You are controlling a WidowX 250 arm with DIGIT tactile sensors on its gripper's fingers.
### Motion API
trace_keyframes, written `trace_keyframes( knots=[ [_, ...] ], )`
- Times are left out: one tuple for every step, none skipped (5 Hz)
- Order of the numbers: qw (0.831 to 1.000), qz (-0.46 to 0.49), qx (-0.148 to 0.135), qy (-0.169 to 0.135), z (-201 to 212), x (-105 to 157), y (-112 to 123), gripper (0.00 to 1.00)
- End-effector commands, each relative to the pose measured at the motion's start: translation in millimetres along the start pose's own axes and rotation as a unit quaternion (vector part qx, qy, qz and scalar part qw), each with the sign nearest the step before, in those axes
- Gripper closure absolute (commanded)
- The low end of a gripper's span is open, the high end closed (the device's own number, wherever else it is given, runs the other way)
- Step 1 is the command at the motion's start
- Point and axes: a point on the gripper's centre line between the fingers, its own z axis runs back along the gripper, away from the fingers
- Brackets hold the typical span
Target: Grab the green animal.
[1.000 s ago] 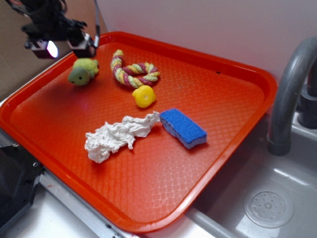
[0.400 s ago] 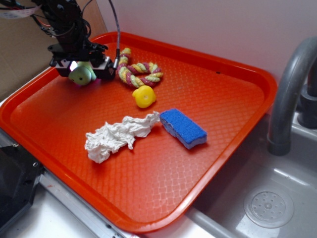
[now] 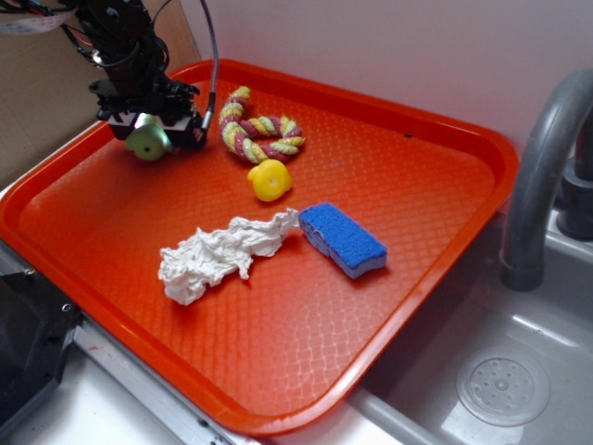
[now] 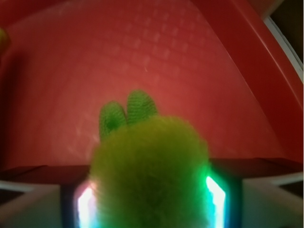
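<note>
The green animal (image 3: pixel 147 142), a small plush with an olive-green head, sits at the far left corner of the orange tray (image 3: pixel 417 185). My gripper (image 3: pixel 153 130) is down over it, with a finger on each side. In the wrist view the fuzzy yellow-green body (image 4: pixel 149 166) fills the gap between the two lit fingers (image 4: pixel 85 204), and both press against it. Only the head pokes out below the gripper in the exterior view. The toy still rests on the tray.
A braided red-yellow-green rope (image 3: pixel 255 134) lies just right of the gripper. A small yellow piece (image 3: pixel 269 180), crumpled white paper (image 3: pixel 218 255) and a blue sponge (image 3: pixel 343 239) lie mid-tray. A grey faucet (image 3: pixel 542 176) and sink (image 3: pixel 500 385) are at the right.
My gripper came down from above the tray's corner onto the green animal and closed around it. In the last half second it shifted slightly left with the toy.
</note>
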Motion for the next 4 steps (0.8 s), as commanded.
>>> trace_keyframes(
  knots=[
    [0.998, -0.035, -0.053, 0.019, 85, 10, 6, 1.0],
    [0.989, -0.108, -0.096, 0.019, 140, -14, -16, 1.0],
    [0.977, -0.16, -0.14, 0.007, 188, -46, -32, 1.0],
    [0.958, -0.205, -0.2, 0.01, 232, -73, -40, 1.0]
  ],
)
